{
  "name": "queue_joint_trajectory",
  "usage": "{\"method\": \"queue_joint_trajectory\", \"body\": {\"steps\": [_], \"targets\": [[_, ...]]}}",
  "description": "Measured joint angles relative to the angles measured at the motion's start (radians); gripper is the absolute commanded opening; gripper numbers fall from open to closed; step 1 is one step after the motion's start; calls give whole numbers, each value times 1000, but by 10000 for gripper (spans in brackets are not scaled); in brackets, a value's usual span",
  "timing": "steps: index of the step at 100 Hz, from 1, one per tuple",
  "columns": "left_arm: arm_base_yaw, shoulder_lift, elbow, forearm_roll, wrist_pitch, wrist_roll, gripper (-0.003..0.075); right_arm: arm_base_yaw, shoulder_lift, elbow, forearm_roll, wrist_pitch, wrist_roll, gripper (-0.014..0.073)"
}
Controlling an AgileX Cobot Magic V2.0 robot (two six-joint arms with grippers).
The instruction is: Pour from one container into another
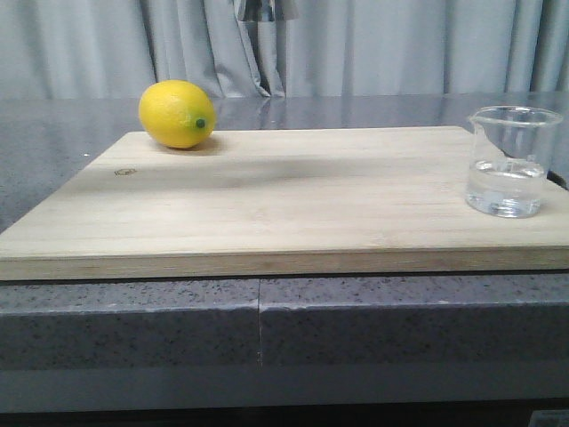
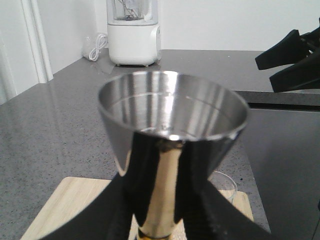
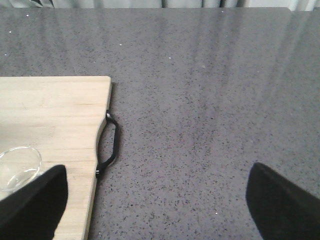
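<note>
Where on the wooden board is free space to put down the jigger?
The board is bare across its whole middle and front, between the lemon at the far left corner and the beaker at the right edge. Only those two spots are taken. The left gripper holds the jigger above the board.

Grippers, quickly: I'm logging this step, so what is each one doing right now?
Left gripper: shut on the steel jigger, held upright.
Right gripper: open and empty, over the countertop beside the cutting board.
</note>
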Motion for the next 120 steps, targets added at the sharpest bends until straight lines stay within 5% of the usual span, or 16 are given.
{"method": "queue_joint_trajectory", "body": {"steps": [18,59,120], "targets": [[0,0,0,-1,0,0,187,32,54,-22,63,23,-101,657],[0,0,0,-1,0,0,187,341,173,-20,93,-35,-129,657],[0,0,0,-2,0,0,187,423,211,426,176,-820,-129,657]]}}
